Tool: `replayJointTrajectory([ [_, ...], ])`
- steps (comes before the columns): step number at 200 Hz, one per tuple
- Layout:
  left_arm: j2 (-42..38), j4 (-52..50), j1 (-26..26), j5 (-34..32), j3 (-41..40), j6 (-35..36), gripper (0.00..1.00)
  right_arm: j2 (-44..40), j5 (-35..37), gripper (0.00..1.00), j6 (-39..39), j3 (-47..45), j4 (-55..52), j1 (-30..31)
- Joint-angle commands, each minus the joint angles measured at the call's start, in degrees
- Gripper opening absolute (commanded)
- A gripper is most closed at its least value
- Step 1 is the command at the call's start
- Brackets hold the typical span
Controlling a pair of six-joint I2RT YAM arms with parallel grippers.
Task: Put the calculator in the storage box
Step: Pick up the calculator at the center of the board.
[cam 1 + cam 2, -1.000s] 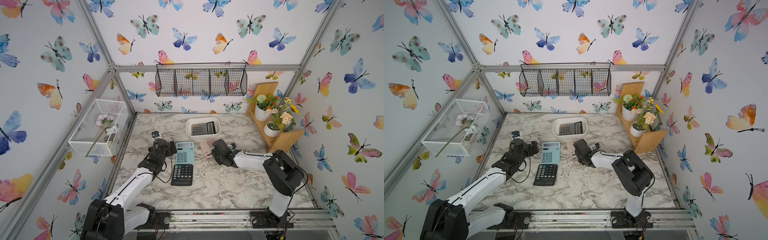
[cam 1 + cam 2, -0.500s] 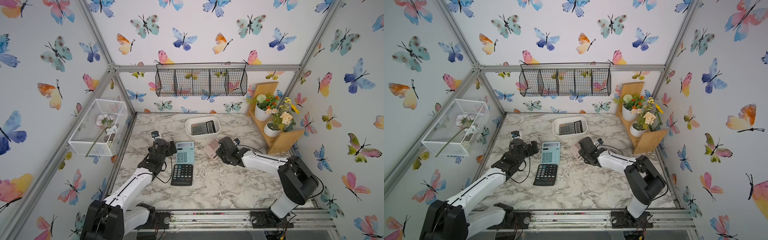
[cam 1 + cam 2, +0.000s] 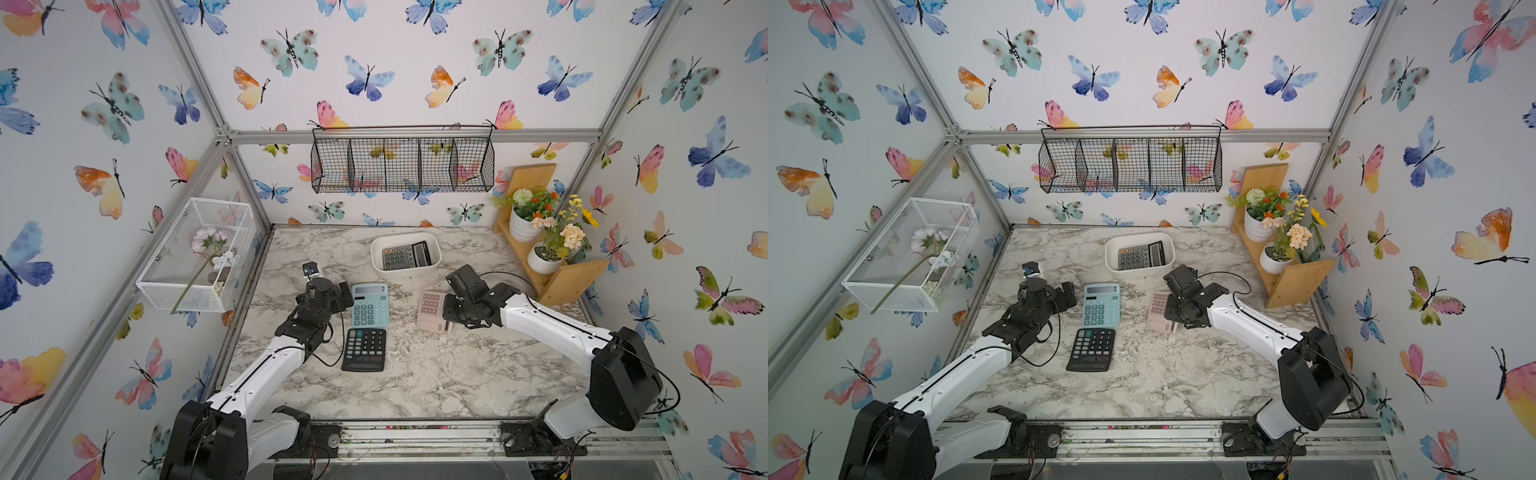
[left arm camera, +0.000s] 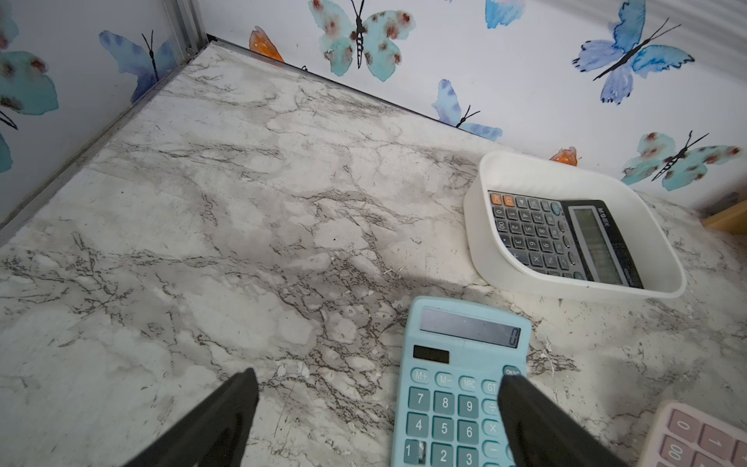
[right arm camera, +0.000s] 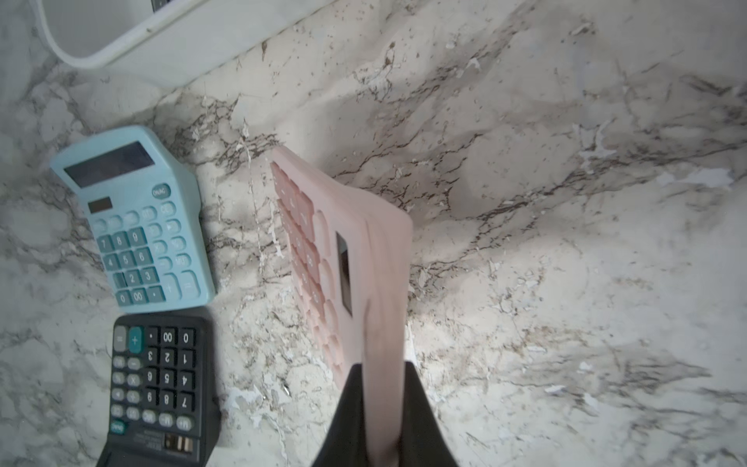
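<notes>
Caught the pink calculator (image 5: 319,242), tipped on edge.
My right gripper (image 5: 382,372) had just pinched its rim, seemingly lifting it off the table (image 3: 415,374); the box (image 3: 405,270) came next.

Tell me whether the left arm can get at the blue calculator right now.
Probably yes: the left gripper hangs open right beside the blue calculator, and nothing lies between them.
</notes>
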Motion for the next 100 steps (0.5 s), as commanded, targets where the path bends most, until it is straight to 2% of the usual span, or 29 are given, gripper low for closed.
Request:
replayJointTrajectory([
  [1,-1.08,0.51,0.22,-0.89,-0.81,-0.38,0.99,0.1,-4.2,0.02,-11.92,4.06,-5.86,-1.29],
  [22,-1.11,0.35,0.22,-0.98,-0.85,-0.34,0.99,-0.46,-7.26,0.02,-17.06,7.28,-3.09,-4.33],
  [49,-0.92,0.47,0.22,-1.07,-0.9,-0.23,0.99,3.26,-12.99,0.02,-22.78,15.46,-3.42,-8.05],
  [100,-0.82,0.41,0.22,-1.02,-0.76,-0.05,0.99,14.38,-22.22,0.02,-26.63,30.29,-1.28,-11.87],
])
